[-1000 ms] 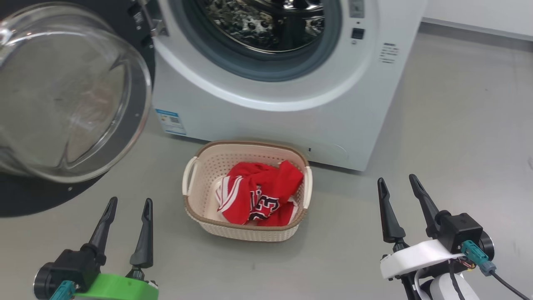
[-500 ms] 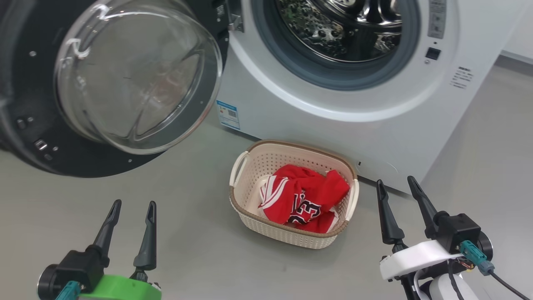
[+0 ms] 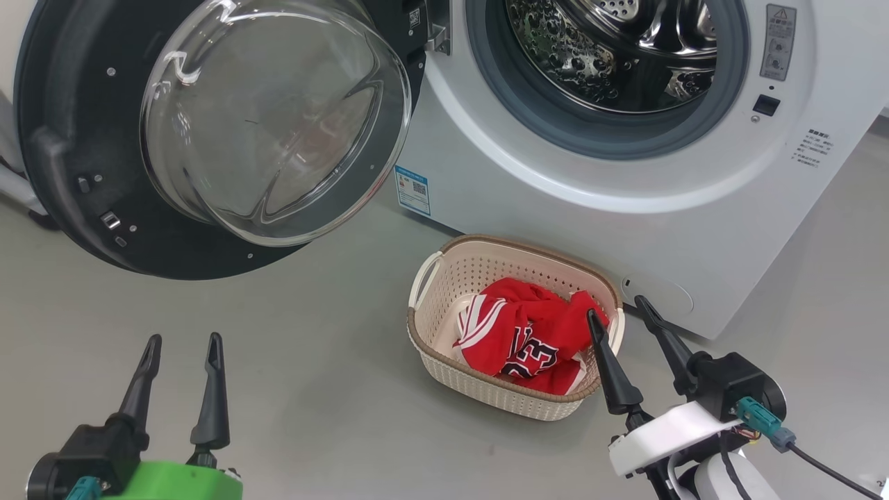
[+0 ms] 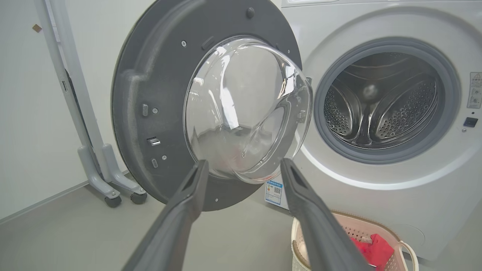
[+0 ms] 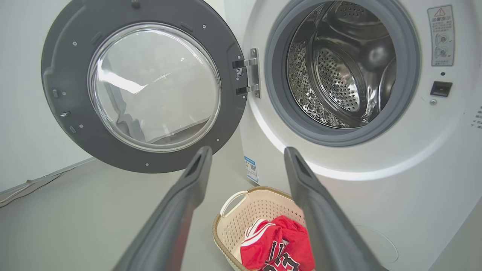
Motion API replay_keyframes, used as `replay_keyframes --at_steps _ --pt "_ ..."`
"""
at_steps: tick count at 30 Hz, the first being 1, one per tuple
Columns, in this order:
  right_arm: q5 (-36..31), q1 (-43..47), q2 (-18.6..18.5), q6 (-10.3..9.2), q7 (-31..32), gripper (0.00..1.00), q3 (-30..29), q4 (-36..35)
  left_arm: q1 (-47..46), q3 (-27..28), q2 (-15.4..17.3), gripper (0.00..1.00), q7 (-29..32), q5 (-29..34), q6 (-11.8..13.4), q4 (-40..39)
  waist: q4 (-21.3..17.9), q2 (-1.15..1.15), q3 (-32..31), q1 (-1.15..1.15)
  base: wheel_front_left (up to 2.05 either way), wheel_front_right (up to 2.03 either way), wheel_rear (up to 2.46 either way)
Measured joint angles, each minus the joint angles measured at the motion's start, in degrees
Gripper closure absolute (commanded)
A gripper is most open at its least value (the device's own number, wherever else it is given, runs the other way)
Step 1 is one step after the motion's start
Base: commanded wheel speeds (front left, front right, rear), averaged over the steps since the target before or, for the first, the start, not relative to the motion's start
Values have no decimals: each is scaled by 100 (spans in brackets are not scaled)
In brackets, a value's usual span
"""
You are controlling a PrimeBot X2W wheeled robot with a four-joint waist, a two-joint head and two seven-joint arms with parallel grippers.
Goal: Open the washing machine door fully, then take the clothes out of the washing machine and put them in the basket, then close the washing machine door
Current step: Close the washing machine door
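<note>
Left gripper [image 3: 184, 340] spread wide and empty, well to the left of the basket [image 3: 479, 389] and nearer the robot. Right gripper [image 3: 616, 307] equally wide and empty at the basket's right end, one finger now over its rim in the picture, clear of it a second ago. Whole head view swung toward the door side meanwhile, so largely camera motion. In the basket, the clothes [image 3: 528, 333] heaped as before, number [image 3: 538, 354] upward; drum [image 3: 611, 55] behind the basket bare. Leaves, by the look of it, only the closing.

From the left wrist: washing machine door [image 4: 158, 94] up and left of the basket [image 4: 361, 230], swung wide, glass bowl [image 4: 244, 109] bulging toward the left gripper [image 4: 244, 162].

From the right wrist: hinge [image 5: 250, 73] upright above the basket [image 5: 260, 207]; basket mouth up, long axis along the washing machine [image 5: 376, 188] front.
</note>
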Motion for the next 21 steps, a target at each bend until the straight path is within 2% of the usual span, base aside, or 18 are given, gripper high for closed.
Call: replay_keyframes --at_steps 21 --pt "1 -158 -1 51 0 0 115 188 62 73 -51 0 0 8 0 -104 8 0 1 0 0 0 0"
